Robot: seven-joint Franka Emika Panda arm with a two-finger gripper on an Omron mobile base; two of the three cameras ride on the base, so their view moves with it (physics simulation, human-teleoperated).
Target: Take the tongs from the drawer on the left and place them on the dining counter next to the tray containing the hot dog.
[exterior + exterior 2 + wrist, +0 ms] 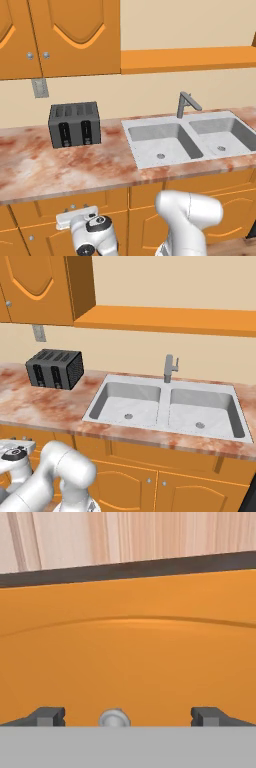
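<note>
Between the spread fingertips of the gripper [125, 717], open wide, sits a small round silver knob [114, 718] on an orange wooden panel [130, 657], close ahead. Whether this panel is the drawer front, I cannot tell. Above the gripper [75, 218], the marbled surface [60, 167] carries a dark toaster [74, 124] and a sink [187, 137]

Kitchen wall run: a cream wall [150, 90] carries orange upper cabinets [60, 35] and an orange shelf [165, 320], with a grey wall outlet [40, 88] below the cabinets. A reddish marble-patterned counter [60, 165] holds a dark toaster [75, 125] near its back edge and a grey double sink [165, 406] with faucet [170, 368]; orange base cabinets [150, 481] stand beneath. In the hand view, pale boards [125, 537], probably wood flooring, lie beyond an orange panel.
</note>
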